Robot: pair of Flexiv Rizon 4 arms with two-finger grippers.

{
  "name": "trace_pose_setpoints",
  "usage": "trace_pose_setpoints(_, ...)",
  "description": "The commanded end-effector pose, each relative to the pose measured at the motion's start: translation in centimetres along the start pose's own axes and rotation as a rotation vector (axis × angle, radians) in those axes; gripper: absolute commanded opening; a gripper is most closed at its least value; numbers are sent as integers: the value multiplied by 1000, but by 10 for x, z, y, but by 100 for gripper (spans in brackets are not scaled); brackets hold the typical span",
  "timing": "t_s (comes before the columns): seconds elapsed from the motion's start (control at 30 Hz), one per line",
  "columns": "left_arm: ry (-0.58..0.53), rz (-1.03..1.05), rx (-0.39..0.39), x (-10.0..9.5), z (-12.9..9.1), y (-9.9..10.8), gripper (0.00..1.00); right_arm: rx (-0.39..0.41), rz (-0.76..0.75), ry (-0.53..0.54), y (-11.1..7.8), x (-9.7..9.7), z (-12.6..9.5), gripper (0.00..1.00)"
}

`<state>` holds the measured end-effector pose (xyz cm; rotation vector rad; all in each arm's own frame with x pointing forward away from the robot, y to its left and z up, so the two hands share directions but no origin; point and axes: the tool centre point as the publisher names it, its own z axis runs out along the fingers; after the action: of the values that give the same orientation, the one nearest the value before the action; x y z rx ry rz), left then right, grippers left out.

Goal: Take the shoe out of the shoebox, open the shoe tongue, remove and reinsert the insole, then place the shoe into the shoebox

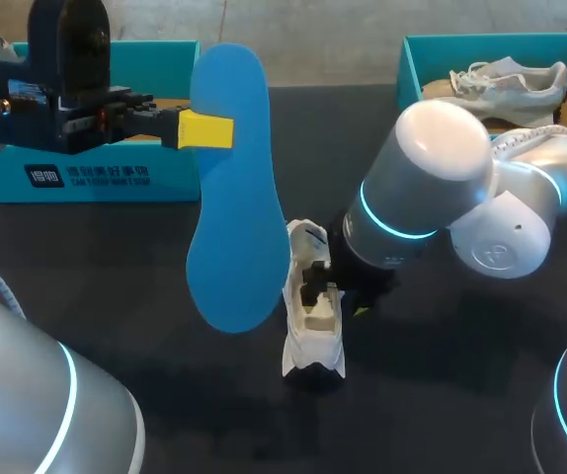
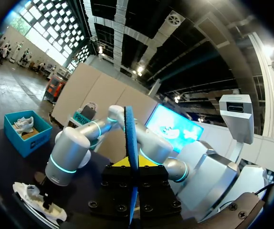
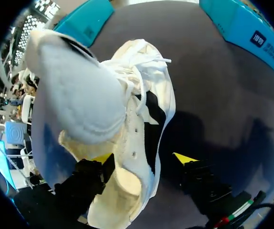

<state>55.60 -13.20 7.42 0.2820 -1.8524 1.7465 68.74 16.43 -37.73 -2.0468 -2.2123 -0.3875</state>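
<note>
While the left gripper [image 1: 207,131] pinches the flat blue foam insole [image 1: 229,227] between its closed fingers, raised above the dark table [image 1: 442,375], the white lace-up shoe [image 1: 313,316] lies on the tabletop just beside it
Right gripper [image 3: 142,157] straddles the shoe's side wall, fingers spread; one tip seems clear of the fabric. The teal cardboard shoebox [image 1: 96,178] stands behind the left gripper

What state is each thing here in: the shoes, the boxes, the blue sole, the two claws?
insole: out of the shoe, held up in the air.
left gripper: shut on the insole.
white shoe: standing on the table, mouth open.
right gripper: open, astride the shoe's side wall.
left shoebox: open.
right shoebox: open, second shoe inside.
</note>
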Motion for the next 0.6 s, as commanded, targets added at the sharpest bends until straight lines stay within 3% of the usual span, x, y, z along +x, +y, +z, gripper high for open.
trace_pose_setpoints(0.03, 1, 0, -3, -1, 1, -1, 0, -26, -2, 52, -5, -5, -17, 100)
trace_pose_setpoints(0.47, 1, 0, -3, -1, 1, -1, 0, -58, -33, 240, -4, -20, -54, 100)
trace_pose_setpoints(0.6, 1, 0, -3, -1, 1, -1, 0, -69, -62, 367, -4, -26, -65, 100)
